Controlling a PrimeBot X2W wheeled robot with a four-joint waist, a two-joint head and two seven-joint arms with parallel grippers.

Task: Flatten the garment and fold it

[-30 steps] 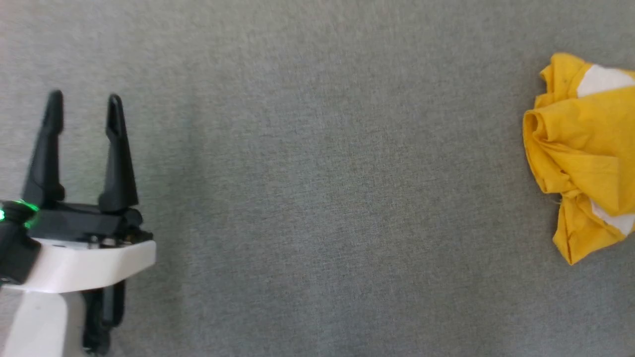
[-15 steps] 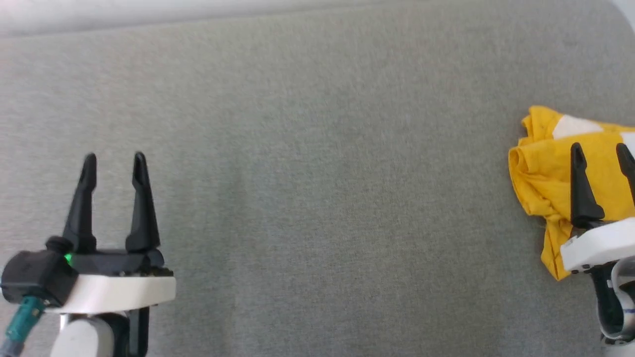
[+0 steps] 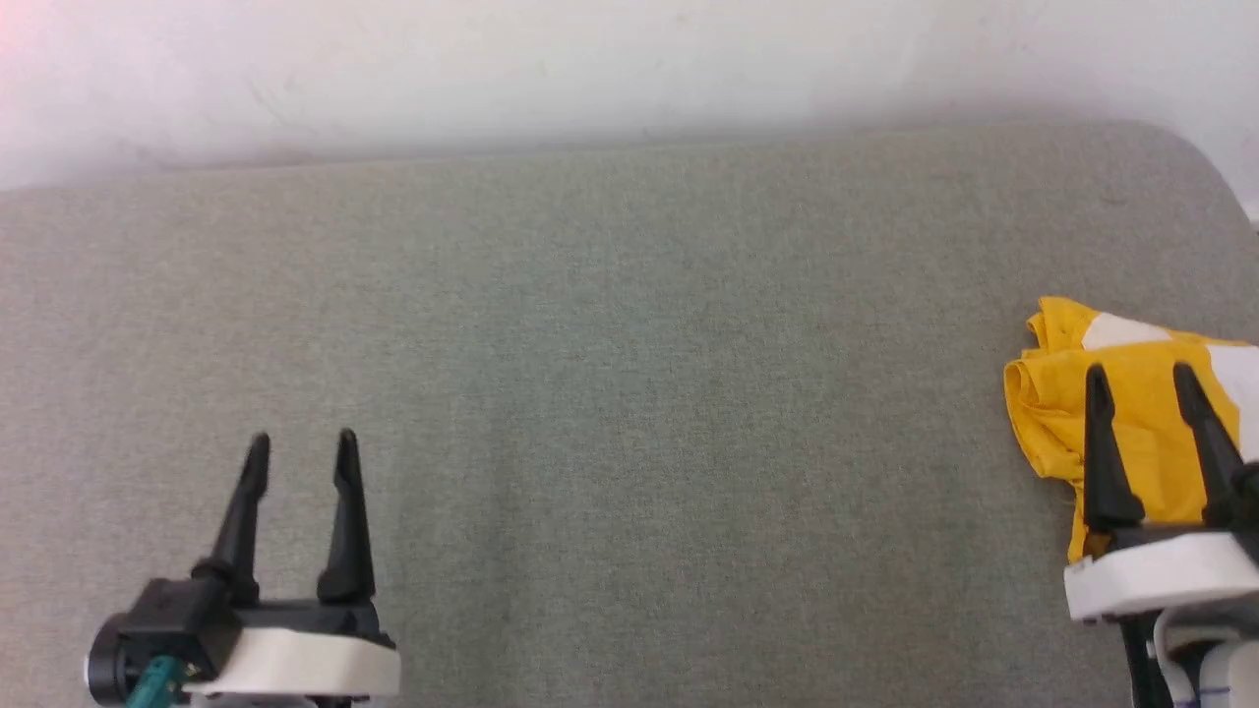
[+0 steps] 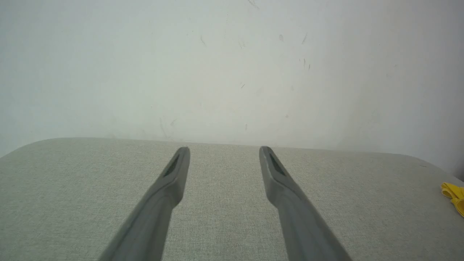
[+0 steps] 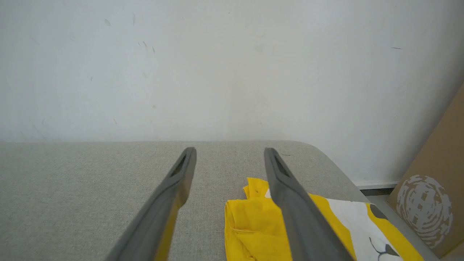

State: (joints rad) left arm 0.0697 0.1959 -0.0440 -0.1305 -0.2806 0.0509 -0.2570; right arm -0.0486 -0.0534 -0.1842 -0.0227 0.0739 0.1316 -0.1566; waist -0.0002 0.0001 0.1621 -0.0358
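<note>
View has tilted upward, bringing the right gripper (image 3: 1138,372), fingers apart, in over the crumpled yellow T-shirt (image 3: 1048,413); left gripper (image 3: 302,438) also apart, empty; flattening not begun.

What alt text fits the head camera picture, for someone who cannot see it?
A crumpled yellow garment lies at the right edge of a grey fabric surface, the open right gripper overlapping it in the picture. The open left gripper sits at lower left over bare fabric; a white wall runs along the top.

open surface (image 3: 629,393) (garment (image 3: 1048,418) far right)
</note>
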